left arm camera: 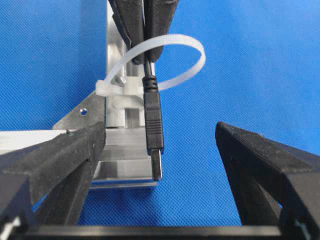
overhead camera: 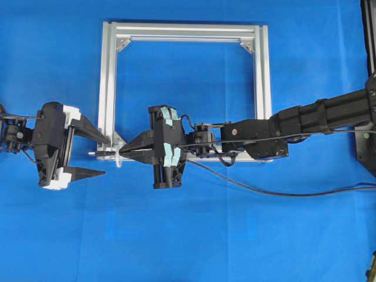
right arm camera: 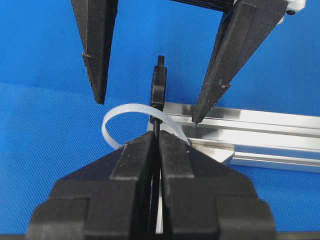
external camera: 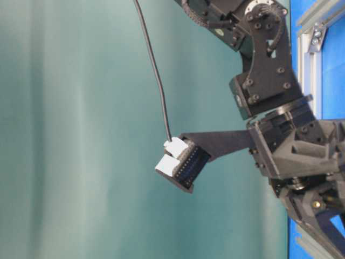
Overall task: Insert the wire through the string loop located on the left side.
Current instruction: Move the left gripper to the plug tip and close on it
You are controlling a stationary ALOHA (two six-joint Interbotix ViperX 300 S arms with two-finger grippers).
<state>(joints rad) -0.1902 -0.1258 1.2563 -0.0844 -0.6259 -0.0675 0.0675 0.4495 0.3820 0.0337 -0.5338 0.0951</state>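
Right gripper (right arm camera: 156, 145) clamped tight on the wire (right arm camera: 158, 87), pinching the cable just behind the plug, with plug and metal tip projecting forward past the fingertips. Already threaded: in both wrist views the plug sits beyond the string loop (left arm camera: 170, 60), the white band arching round the cable right at the right fingertips. Loop fixed at the near left corner of the aluminium frame (overhead camera: 108, 88), immediately ahead of the closed jaws.

Facing it from the far side, left gripper (left arm camera: 160, 145) spread wide and empty, one finger on each side of the plug, touching nothing.

Step in hand, by judgement: taking over the plug on the exit side of the loop. To do well: hold the right grip steady and level so the plug does not droop or slip back through the band; bring the left fingers forward until the pads flank the plug body rather than the thin metal tip; keep the lower finger off the frame rail and both fingers clear of the loop, so as not to snag it; close squarely on the plug, then release the right grip only once the hold looks firm. Afterwards, pull straight away from the loop along the cable's line, leaving slack in the trailing cable behind the right arm.
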